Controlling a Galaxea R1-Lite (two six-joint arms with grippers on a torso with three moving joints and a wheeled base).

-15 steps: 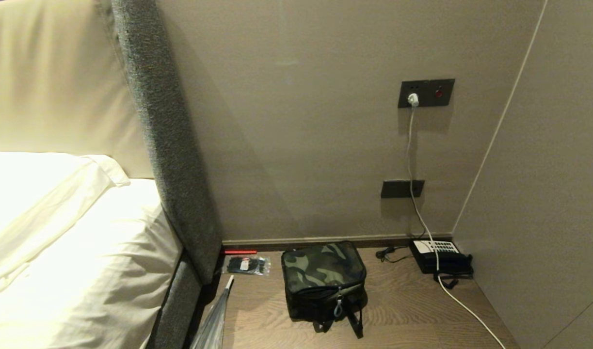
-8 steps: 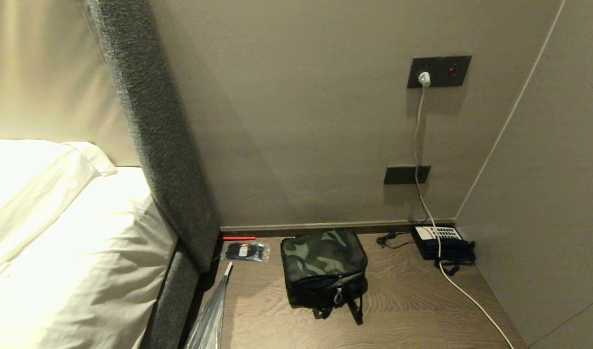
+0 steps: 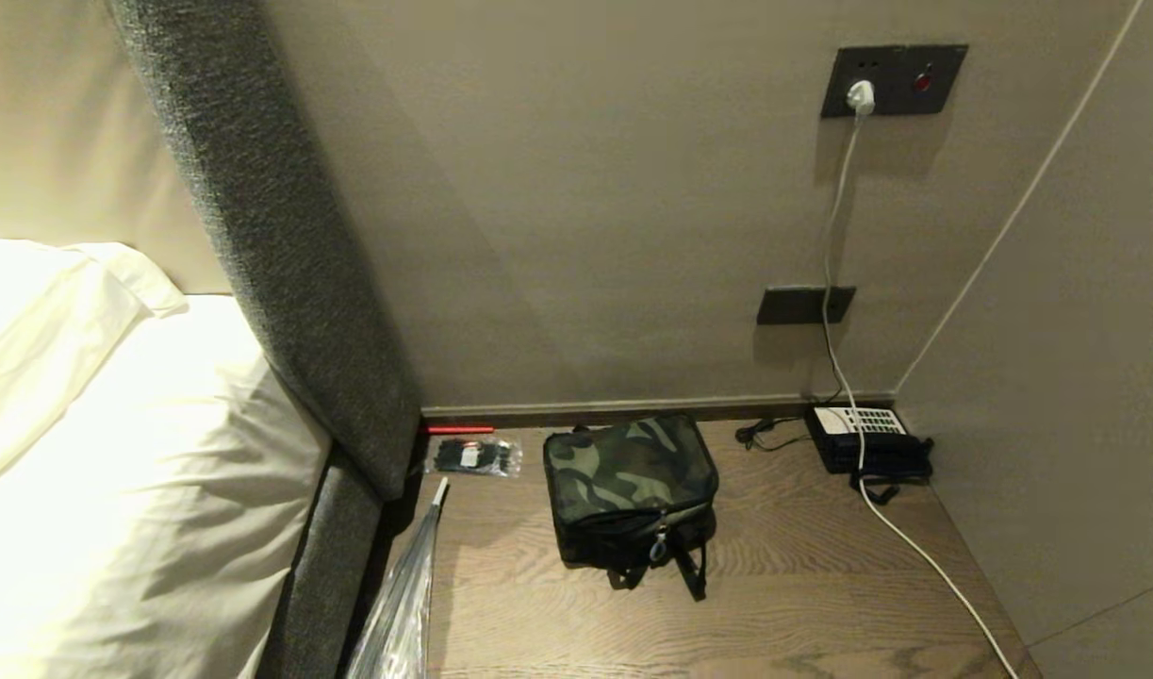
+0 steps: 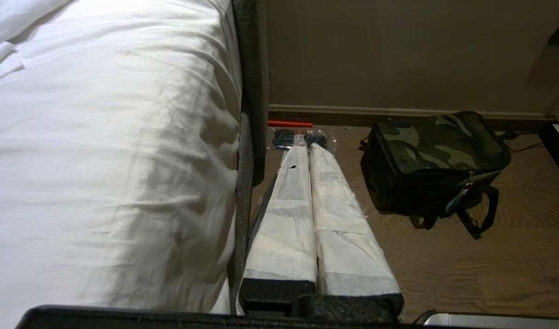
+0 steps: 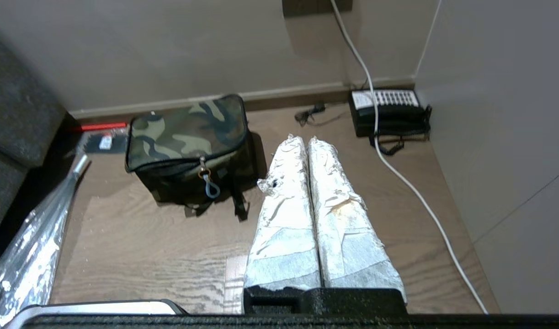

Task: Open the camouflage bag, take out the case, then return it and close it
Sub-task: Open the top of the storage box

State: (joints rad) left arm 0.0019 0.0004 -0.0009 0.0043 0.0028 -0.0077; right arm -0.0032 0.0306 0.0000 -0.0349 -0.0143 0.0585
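We are logging one soft green-black camouflage bag (image 3: 630, 490), zipped shut, sitting mid-surface on the brown wooden floor; black telephone with white keypad (image 3: 868, 438) at its 2 o'clock. Our foil-wrapped left gripper (image 4: 306, 148) and right gripper (image 5: 302, 141) are hovering pressed closed, holding nothing.

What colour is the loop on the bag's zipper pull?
Pale blue, hanging from the camouflage bag zipper pull; clearest in the right wrist view.
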